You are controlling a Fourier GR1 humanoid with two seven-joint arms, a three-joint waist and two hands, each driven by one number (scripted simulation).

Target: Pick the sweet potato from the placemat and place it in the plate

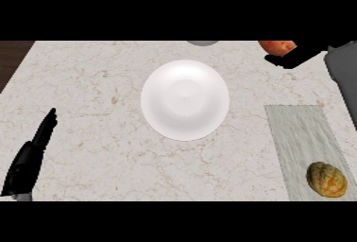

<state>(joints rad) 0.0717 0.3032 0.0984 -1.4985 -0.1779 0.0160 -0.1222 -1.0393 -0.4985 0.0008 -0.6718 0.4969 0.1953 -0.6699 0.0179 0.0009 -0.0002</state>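
Raised up and to the right of the white round plate (185,99), right black hand (293,57) curls round the orange sweet potato (276,46), seemingly carrying it platewards.

marble counter (90,94) with plate and placemat

a white plate (185,99) lies at the centre of the pale veined top; a grey-green placemat (300,137) lies at the near right; a grey round thing (201,42) is cut off at the far edge.

Left hand (29,158) open at lower left, right hand (291,57) curled.
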